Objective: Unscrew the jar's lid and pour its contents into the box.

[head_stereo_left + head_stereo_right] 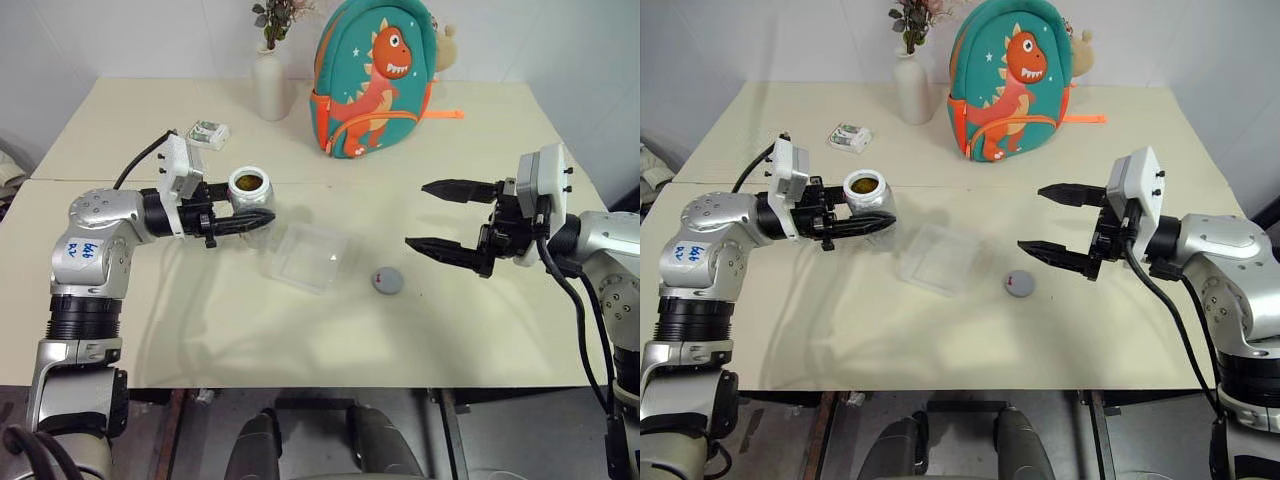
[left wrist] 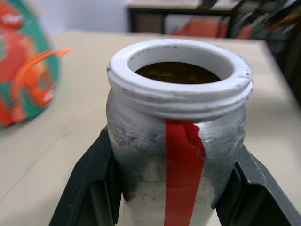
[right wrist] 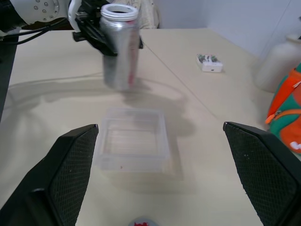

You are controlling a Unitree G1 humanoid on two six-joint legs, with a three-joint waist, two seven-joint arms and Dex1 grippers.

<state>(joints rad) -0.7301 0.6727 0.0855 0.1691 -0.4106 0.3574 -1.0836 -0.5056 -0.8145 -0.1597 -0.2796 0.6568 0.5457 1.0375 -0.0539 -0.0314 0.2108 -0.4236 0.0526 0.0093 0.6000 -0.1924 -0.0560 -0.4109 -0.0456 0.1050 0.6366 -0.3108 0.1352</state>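
Silvery jar, uncapped and upright, was clamped in the left claw above the bench, beside the clear box. Right claw stood wide, empty. Grey lid lay on the bench near the box.

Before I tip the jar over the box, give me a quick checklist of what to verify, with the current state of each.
1. Lid off the jar: ok, it lies on the table beside the box.
2. Left gripper shut on the jar: ok, fingers clamp both sides.
3. Jar upright, contents inside: ok, dark fill at the mouth.
4. Box empty and unobstructed: ok.
5. Right gripper clear of the box: ok, open and raised to its right.
6. Jar mouth over the box: not ok, it is left of it.
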